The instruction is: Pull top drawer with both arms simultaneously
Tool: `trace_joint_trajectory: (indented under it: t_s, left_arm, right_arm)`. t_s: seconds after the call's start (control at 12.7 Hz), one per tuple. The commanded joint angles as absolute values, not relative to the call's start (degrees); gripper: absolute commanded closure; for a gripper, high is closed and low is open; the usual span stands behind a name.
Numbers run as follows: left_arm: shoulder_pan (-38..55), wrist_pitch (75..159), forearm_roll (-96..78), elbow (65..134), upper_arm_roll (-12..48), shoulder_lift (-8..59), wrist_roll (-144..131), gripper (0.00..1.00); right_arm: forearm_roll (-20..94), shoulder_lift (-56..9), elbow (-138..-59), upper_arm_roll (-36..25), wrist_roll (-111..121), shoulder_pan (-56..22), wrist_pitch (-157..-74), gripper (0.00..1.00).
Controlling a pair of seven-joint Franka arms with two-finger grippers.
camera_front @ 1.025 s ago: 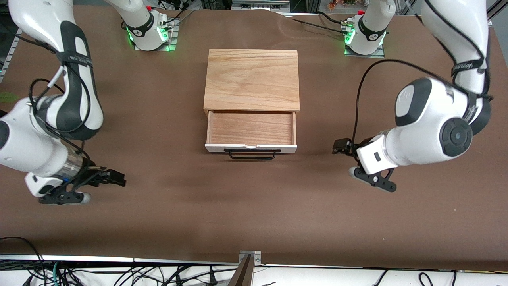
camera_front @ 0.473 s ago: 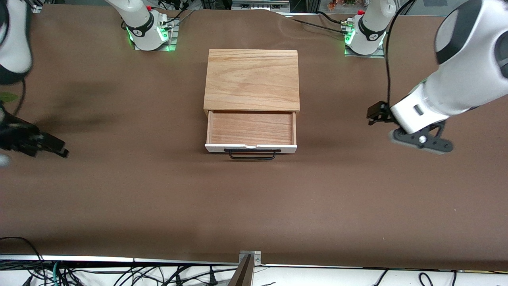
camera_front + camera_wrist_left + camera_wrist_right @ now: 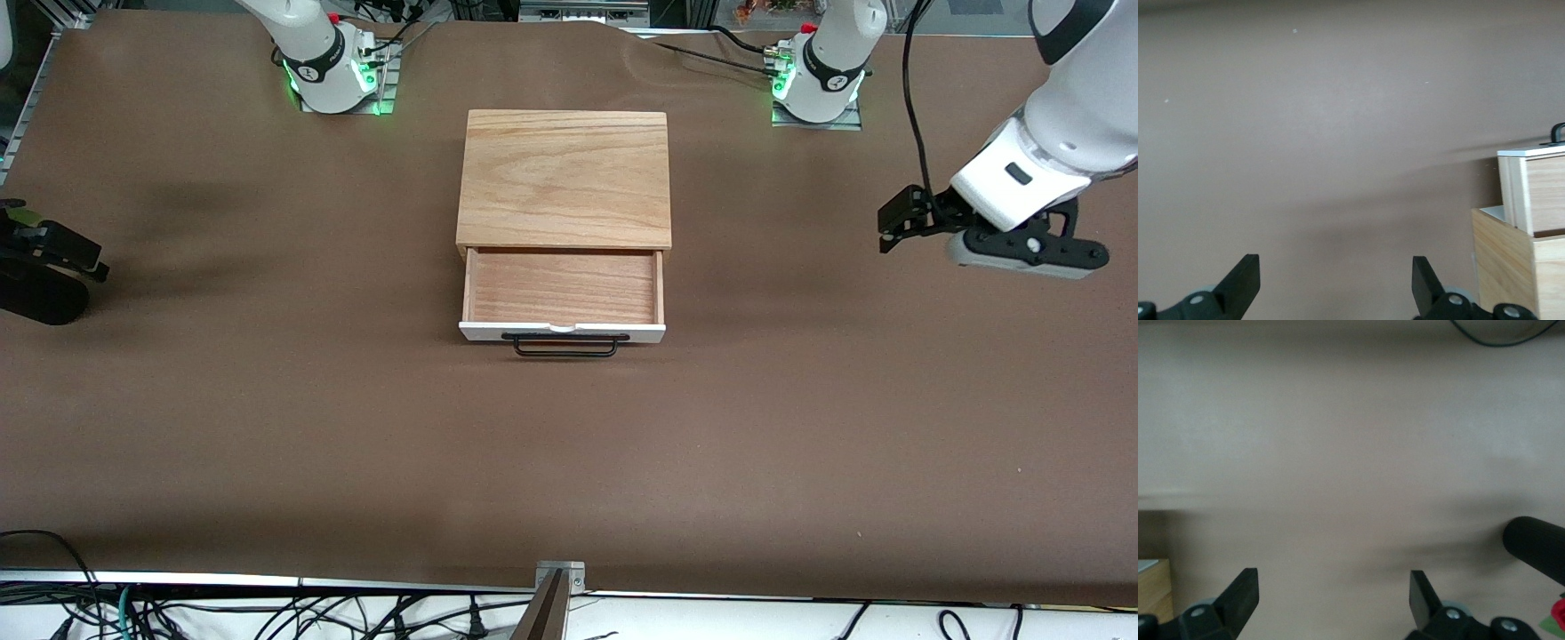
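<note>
Light-wood top drawer [image 3: 563, 293] sits pulled out of its box at mid-surface, black handle [image 3: 564, 345] free. Both arms have swung away — left claw [image 3: 1331, 287] and right claw [image 3: 1331, 603], fingers apart, over bare brown surface [image 3: 356, 427] at their own ends — so the pull looks finished.

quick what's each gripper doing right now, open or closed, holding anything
Left gripper: open, holding nothing, over bare table toward the left arm's end.
Right gripper: open, holding nothing, over bare table toward the right arm's end.

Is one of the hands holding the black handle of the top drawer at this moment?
No, the handle of the open top drawer is free.
</note>
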State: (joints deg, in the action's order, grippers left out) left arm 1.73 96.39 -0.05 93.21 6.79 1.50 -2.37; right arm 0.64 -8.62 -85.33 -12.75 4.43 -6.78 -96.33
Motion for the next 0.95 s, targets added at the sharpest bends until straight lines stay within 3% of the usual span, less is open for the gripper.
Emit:
trace_joint_trajectory:
  t_s: [0.0,0.87]
  left_arm:
    - [1.6,95.6,1.4,95.8,6.3,-1.1,-2.5,0.00]
    - [1.7,92.5,1.0,94.1,6.8,-0.4,-3.3,0.00]
  right_arm:
    - [-1.1,-5.3,-89.3,-7.8,4.0,-3.6,-95.7,0.00]
    - [-1.1,-7.2,-87.6,-7.5,4.6,-3.3,-93.5,0.00]
